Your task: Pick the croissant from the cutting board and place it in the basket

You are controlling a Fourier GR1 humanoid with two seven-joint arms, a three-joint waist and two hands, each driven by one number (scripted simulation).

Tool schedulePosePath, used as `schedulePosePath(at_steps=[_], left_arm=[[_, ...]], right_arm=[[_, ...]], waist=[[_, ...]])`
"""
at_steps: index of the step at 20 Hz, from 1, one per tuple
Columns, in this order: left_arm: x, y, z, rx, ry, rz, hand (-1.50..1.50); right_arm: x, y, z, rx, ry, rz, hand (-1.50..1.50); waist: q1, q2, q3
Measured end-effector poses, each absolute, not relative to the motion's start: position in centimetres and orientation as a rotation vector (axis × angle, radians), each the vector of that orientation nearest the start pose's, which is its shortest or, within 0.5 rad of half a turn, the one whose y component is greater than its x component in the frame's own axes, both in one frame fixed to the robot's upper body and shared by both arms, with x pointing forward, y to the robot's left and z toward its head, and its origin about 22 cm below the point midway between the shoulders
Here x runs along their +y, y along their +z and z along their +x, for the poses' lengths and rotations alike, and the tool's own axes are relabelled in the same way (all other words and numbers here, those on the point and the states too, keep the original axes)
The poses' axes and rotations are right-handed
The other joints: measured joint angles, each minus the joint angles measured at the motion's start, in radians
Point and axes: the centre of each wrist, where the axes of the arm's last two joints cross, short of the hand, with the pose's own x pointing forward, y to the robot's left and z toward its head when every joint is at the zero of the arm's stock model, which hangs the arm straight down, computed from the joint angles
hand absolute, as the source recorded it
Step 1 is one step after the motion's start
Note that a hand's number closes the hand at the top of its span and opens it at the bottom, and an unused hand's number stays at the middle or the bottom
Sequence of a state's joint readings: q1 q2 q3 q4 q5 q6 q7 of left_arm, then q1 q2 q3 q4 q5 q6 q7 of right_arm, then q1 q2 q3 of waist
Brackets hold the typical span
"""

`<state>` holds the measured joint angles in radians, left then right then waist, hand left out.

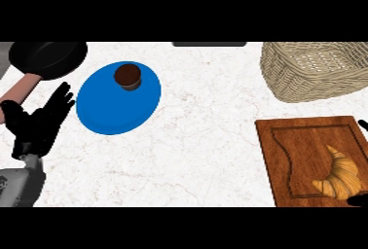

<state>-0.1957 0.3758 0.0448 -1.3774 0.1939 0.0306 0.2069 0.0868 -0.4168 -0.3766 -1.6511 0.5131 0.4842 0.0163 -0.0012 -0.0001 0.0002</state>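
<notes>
my left robot hand (39, 121) is resting released, fingers up, at the left edge | my right robot hand (357, 199) is showing only black tips, state untellable | croissant (338, 176) is lying on cutting board (302, 141) | basket (316, 70) is sitting top right, cut off | brown cup (128, 76) is standing on blue plate (115, 109)

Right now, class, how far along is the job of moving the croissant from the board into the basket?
Nothing is done yet: the croissant lies on the board, and the basket holds nothing visible. In hand: only black fingertips of the right hand show beside the croissant at the right edge, not gripping it. The left hand rests open at the left. Left: grasp, lift, carry, place.
</notes>
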Motion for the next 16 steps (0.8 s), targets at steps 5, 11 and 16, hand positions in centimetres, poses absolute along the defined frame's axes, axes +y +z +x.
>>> schedulePosePath(at_steps=[5,11,16], left_arm=[[31.7,3.1,29.0,-1.379,-0.070,0.195,0.00],[32.0,3.1,29.6,-1.378,-0.066,0.194,0.00],[31.9,3.3,29.3,-1.379,-0.070,0.192,0.00]], right_arm=[[-40.9,7.1,19.3,-1.213,0.721,-0.613,-1.50],[-41.2,6.3,18.6,-1.252,0.742,-0.566,-1.50],[-39.9,5.5,18.2,-1.235,0.767,-0.590,-1.50]], waist=[[-0.002,0.000,0.000],[-0.003,0.000,0.000],[-0.002,0.000,0.000]])
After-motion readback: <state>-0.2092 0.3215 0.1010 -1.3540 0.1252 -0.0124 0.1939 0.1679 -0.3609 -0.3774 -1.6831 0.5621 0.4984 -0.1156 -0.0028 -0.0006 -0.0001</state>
